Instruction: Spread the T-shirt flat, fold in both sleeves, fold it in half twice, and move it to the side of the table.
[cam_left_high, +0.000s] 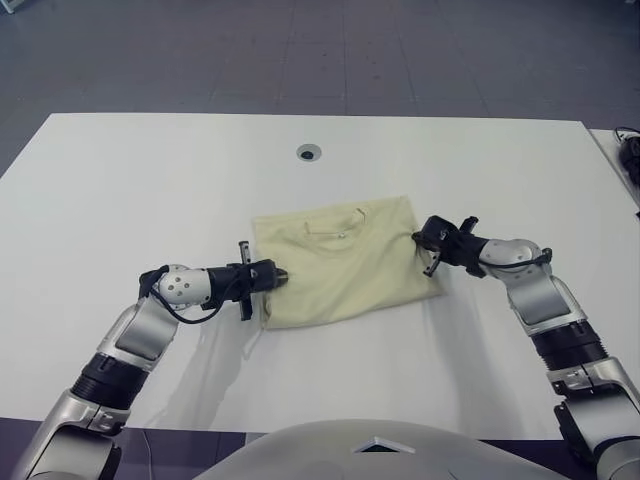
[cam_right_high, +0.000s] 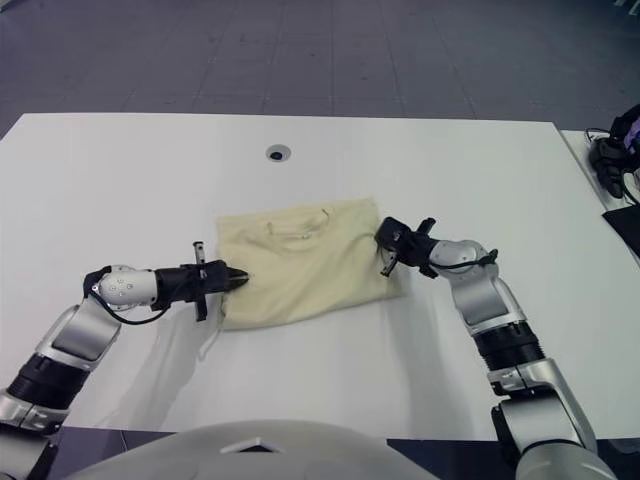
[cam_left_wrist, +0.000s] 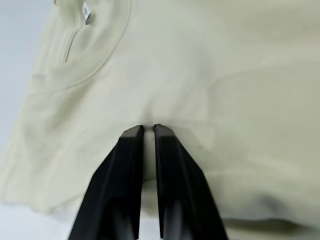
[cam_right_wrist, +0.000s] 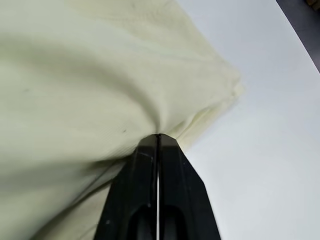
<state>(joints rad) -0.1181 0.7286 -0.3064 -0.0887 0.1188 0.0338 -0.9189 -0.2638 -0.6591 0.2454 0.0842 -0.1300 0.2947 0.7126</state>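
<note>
T-shirt (cam_left_high: 340, 260): pale yellow, lying mid-table as a near-square, sleeves apparently already tucked in, collar (cam_left_high: 335, 225) on the far side
Left gripper (cam_left_high: 283, 274): at the shirt's left edge, fingers (cam_left_wrist: 131, 165) almost together, seemingly nipping a thin layer, though the cloth between them is hard to make out
Right gripper (cam_left_high: 420, 238): at the right edge, fingers pressed tight on a pinch of fabric
Step in hand: likely setting the shirt down flat; let go of both edges, no fold yet
Edges: near hem runs skewed; a corner (cam_right_wrist: 235, 87) beside the right gripper shows stacked layers
Open room: white table (cam_left_high: 150, 180) stretches wide left and right; cable hole (cam_left_high: 309, 152) lies beyond the collar, well apart
</note>
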